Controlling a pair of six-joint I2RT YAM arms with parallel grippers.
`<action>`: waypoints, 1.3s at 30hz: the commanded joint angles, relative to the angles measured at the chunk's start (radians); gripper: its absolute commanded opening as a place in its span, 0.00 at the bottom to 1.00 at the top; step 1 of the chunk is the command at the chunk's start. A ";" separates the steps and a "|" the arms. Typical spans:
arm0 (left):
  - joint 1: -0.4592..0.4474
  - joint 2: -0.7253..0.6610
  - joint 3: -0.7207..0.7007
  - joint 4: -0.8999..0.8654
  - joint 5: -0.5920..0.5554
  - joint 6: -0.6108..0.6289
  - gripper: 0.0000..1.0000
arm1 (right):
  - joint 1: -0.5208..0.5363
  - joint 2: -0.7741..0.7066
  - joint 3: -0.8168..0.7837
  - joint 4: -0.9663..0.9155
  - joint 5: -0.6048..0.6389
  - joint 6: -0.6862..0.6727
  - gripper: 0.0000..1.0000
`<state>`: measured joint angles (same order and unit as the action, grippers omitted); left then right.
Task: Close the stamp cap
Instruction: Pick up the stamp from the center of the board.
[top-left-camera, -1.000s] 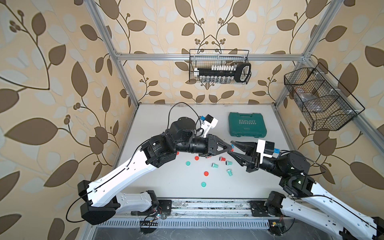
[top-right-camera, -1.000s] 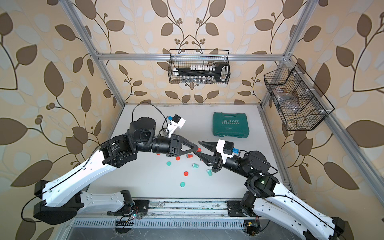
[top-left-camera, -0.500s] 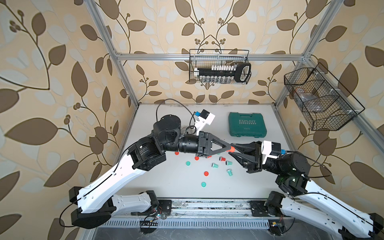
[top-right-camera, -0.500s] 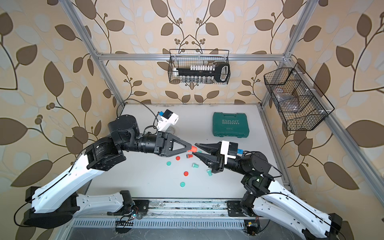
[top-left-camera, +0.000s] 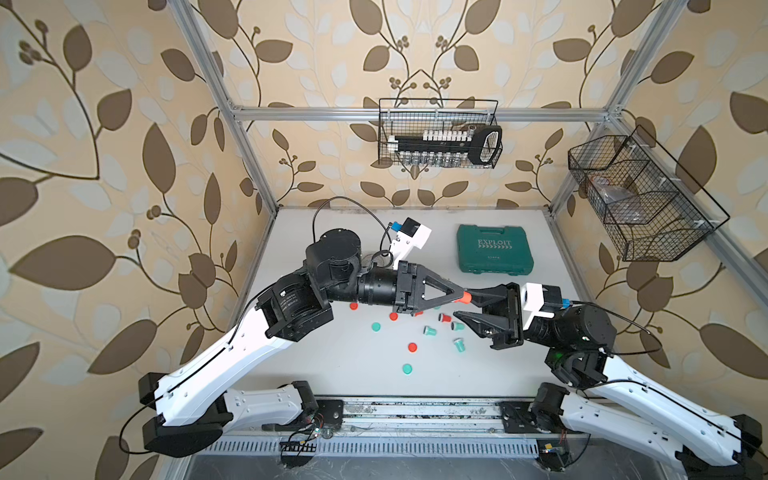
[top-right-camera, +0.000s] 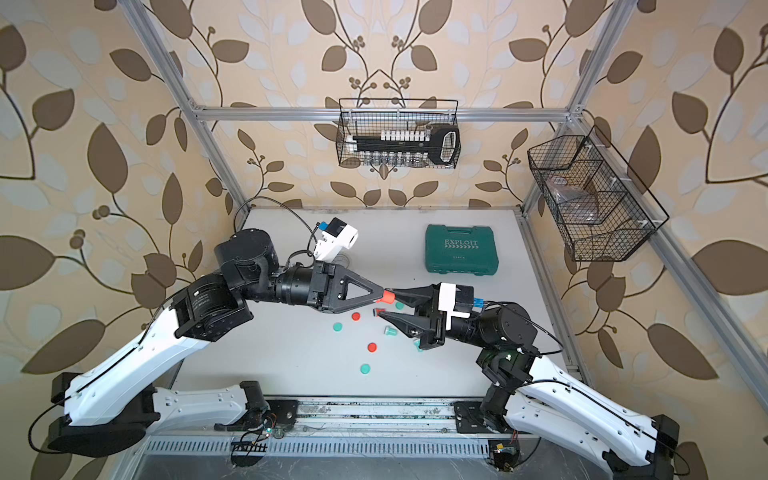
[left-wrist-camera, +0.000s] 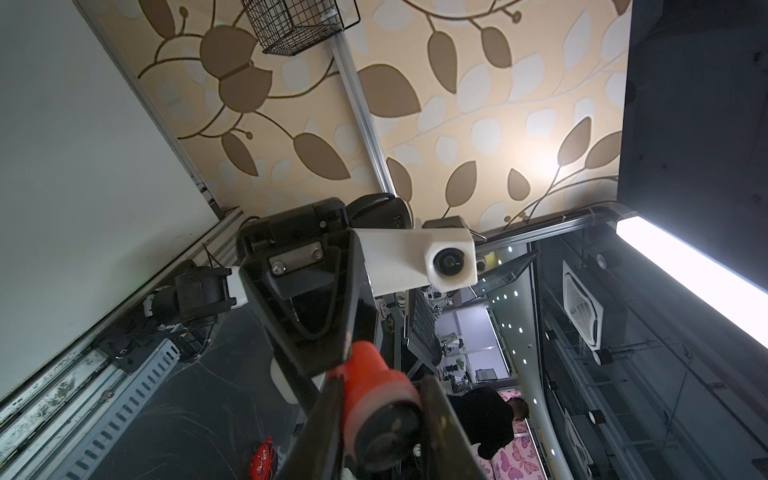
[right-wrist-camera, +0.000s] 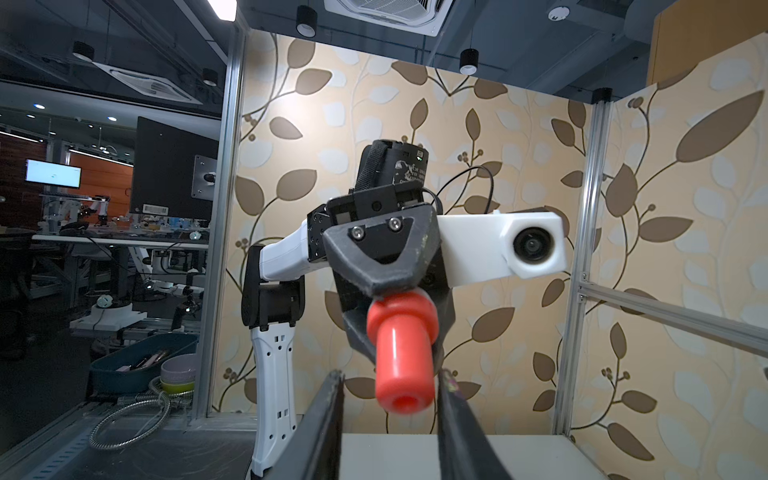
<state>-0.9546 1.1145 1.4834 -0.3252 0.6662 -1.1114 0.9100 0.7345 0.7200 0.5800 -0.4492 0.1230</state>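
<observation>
Partly hidden where the left fingers (right-wrist-camera: 382, 270) clamp it, the red stamp (right-wrist-camera: 403, 353) sits between spread right fingers (right-wrist-camera: 324, 428).

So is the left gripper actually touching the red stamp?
Touching. Right wrist view shows the left gripper clamped on the wide end of the red stamp.

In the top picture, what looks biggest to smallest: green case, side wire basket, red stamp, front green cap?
1. side wire basket, though it hangs nearer the camera
2. green case
3. red stamp and front green cap: alike; the stamp is partly hidden in the left gripper.
</observation>
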 joint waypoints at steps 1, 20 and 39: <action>0.001 -0.001 0.008 0.046 0.023 -0.004 0.12 | 0.010 -0.007 0.031 0.032 0.012 0.004 0.34; 0.001 0.013 0.000 0.060 0.029 -0.017 0.11 | 0.018 0.016 0.056 0.045 0.042 -0.010 0.20; 0.000 0.014 0.007 -0.008 -0.047 0.028 0.33 | 0.021 -0.013 0.049 -0.040 0.131 -0.035 0.00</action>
<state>-0.9543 1.1316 1.4834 -0.3084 0.6659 -1.1259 0.9234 0.7330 0.7410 0.5751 -0.3729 0.0986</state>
